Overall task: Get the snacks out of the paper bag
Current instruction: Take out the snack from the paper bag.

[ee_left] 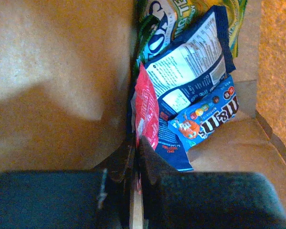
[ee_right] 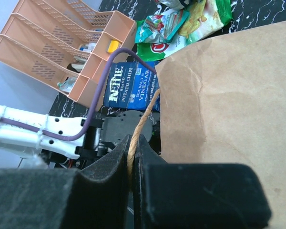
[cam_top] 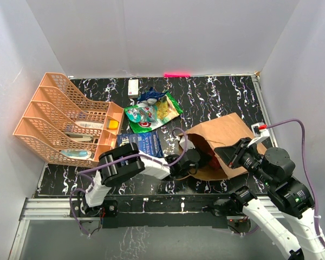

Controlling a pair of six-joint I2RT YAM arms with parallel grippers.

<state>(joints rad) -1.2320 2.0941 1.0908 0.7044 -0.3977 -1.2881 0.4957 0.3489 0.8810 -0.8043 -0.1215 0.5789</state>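
your left gripper sits inside the paper bag, its fingers pressed together on the lower edge of a red packet. the m&m's packet and a dark blue packet lie just beyond it. your right gripper is clamped on the bag's twisted handle.

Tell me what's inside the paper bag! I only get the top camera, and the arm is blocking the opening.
Observer: Snacks! The left wrist camera shows a blue M&M's packet beside a dark blue packet inside the paper bag.
Operator: Did the left gripper catch one?
Observer: It is shut on the edge of a red packet.
Operator: What about the right gripper?
Observer: It pinches the bag's twisted handle.
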